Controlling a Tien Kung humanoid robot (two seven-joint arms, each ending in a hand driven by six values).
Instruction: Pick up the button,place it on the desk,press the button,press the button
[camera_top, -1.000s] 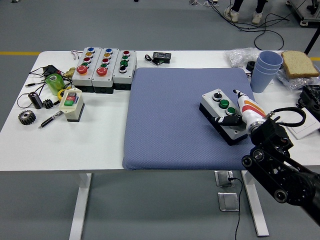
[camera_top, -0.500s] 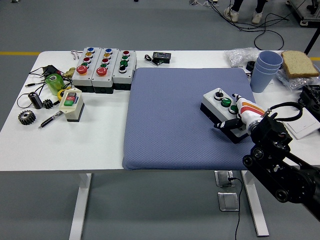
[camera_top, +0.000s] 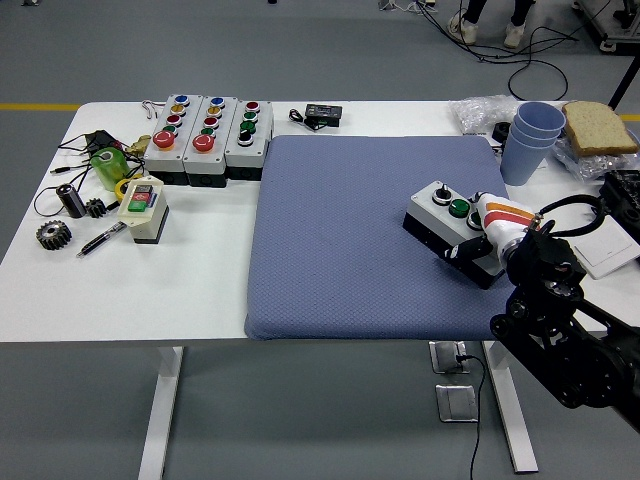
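A grey button box (camera_top: 447, 226) with a black base, a black knob and a green button lies on the blue mat (camera_top: 350, 230), near the mat's right edge. My right hand (camera_top: 487, 238), white with orange stripes, is shut on the box's right end, its black thumb lying across the front side. The box sits tilted, its right end lifted slightly off the mat. The right arm (camera_top: 555, 320) enters from the lower right corner. My left arm is out of view.
Three more button boxes (camera_top: 208, 135) stand at the back left, with a small switch box (camera_top: 143, 209), gears (camera_top: 54, 234), a pen and cables nearby. Blue cups (camera_top: 530, 140), a bread slice (camera_top: 598, 127) and plastic bags sit at the back right. A black device (camera_top: 323, 113) lies behind the mat.
My right hand has drawn slightly right and toward me with the button box in it, and the box has turned a little and tipped up.
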